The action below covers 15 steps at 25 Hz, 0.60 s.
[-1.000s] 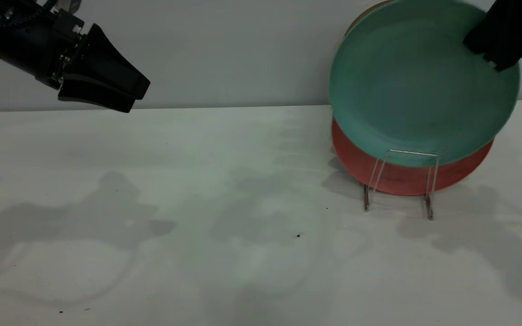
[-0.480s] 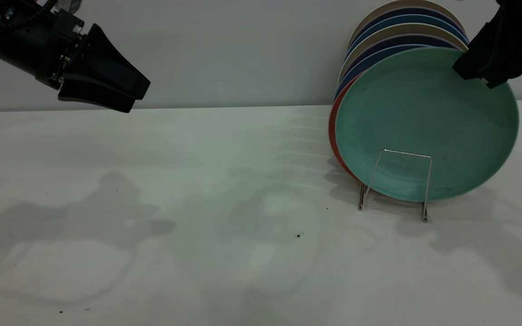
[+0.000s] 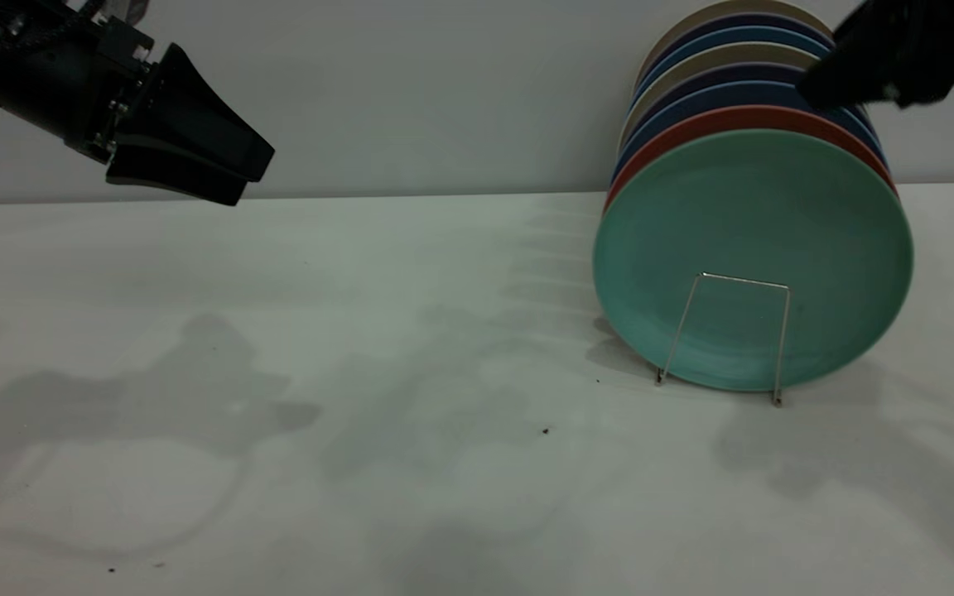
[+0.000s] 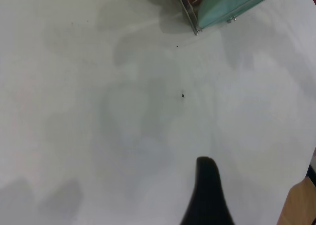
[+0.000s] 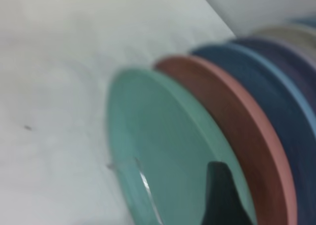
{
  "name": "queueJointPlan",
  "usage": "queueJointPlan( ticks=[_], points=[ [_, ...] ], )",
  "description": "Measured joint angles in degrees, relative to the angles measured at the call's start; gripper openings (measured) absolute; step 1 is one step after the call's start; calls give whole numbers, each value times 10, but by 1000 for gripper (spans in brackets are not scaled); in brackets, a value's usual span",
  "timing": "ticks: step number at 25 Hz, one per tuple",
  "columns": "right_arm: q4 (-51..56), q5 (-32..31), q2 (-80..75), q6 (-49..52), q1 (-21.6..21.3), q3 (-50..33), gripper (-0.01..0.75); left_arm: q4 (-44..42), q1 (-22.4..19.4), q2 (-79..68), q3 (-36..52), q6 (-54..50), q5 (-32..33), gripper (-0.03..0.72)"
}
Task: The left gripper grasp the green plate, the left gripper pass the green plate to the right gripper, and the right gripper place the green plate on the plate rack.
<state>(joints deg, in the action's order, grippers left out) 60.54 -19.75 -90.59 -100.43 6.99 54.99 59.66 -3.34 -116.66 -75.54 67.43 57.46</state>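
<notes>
The green plate (image 3: 752, 257) stands on edge in the plate rack (image 3: 725, 331) at the table's (image 3: 361, 372) right side, its concave face turned toward the viewer and tilted slightly back, its disc roughly upright. The rack's front wire loop crosses the plate's lower face at 6 o'clock. Directly behind it stands a red plate (image 3: 742, 120), then dark blue, purple and cream plates, fanned upward toward 12 o'clock. The green plate is matte teal, round, with a low raised rim, and it hides most of the plates behind.

The right gripper (image 3: 874, 62) hangs above the stack at about 1 o'clock from the green plate, clear of it and in front of the rear plates' upper rims; it grips nothing, and how far its fingers are parted cannot be told. The left gripper (image 3: 233, 170) hangs at the far left, well apart from the rack, at about 10 o'clock; its fingers are spread wide, holding nothing.
</notes>
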Motion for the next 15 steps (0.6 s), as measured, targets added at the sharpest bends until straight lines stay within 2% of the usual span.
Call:
queueJointPlan(
  ticks=[3,5,9,12,15],
  points=[
    [-2,-44,47,23,0,0,466,-2,-5,14,0,-13,8,589],
    [-5,-85,83,86,0,0,467,-10,-17,40,1,-36,18,589],
    [-57,-186,182,311,-4,0,467,-82,-27,126,1,-153,32,589],
    [-165,-294,253,483,-16,0,467,-160,-27,211,1,-231,45,589],
    [-315,-412,304,653,-20,0,467,-226,-27,296,1,-307,72,589]
  ],
)
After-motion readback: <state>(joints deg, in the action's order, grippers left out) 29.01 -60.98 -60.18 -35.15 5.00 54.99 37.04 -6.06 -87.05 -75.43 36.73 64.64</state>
